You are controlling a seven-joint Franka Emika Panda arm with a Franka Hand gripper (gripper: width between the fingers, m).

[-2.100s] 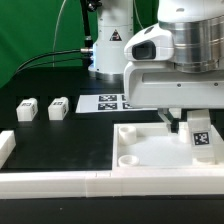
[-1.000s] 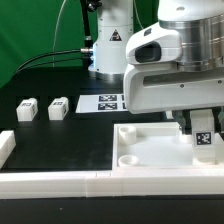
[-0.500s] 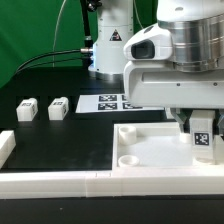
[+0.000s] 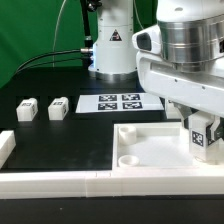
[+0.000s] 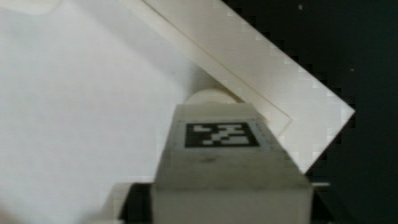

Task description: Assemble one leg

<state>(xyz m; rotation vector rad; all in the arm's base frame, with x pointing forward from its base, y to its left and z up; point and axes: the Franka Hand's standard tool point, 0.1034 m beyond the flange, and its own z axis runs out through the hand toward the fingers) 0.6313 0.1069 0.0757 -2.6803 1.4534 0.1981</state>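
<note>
The gripper (image 4: 200,131) is clamped on 1 leg (image 4: 200,143), held upright at the white tray's (image 4: 150,150) corner on the exterior view's right. The leg looks light, hard and smooth, so pinch its flat sides.

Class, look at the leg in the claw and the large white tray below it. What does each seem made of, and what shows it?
The leg: probably matte white plastic, blocky and even-coloured, with a printed black-and-white tag. The tray: seemingly the same matte white plastic, judging by its smooth rounded sockets; hard to confirm.
</note>
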